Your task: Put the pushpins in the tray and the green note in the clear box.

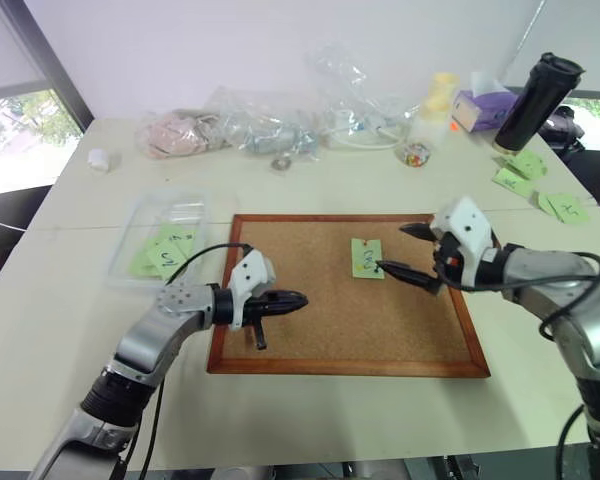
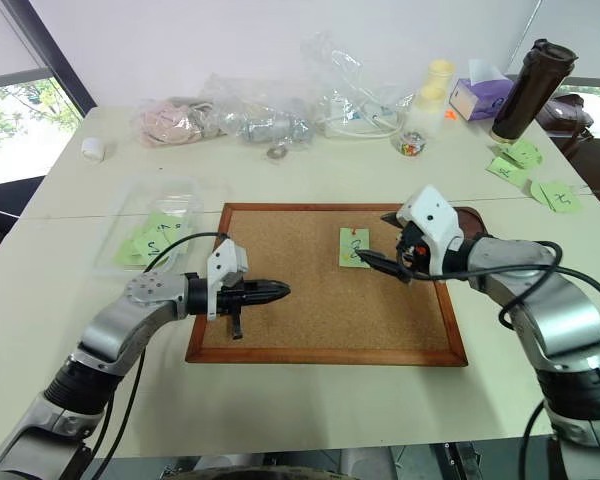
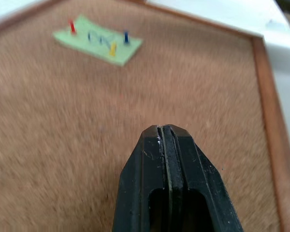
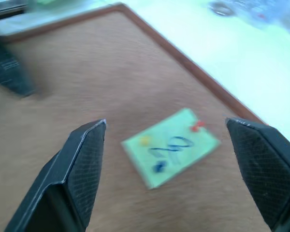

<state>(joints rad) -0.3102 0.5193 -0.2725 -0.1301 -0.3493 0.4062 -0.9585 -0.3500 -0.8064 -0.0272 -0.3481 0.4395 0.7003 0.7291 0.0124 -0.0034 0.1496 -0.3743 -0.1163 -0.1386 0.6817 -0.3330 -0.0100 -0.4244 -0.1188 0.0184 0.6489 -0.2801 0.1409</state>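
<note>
Our right gripper (image 1: 405,250) hangs with jaws spread wide and empty just beside the green note (image 1: 367,257), which three pushpins (image 3: 113,48) fix to the corkboard (image 1: 310,300). Our left gripper (image 1: 298,299) is pressed fully closed on nothing. We risk tearing the note if those wide jaws snag paper with a pin, or dropping a tiny pin before the tray (image 2: 472,221).

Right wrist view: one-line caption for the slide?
Open right gripper poised over the green note, pinned to the corkboard by red, yellow and blue pushpins.
</note>
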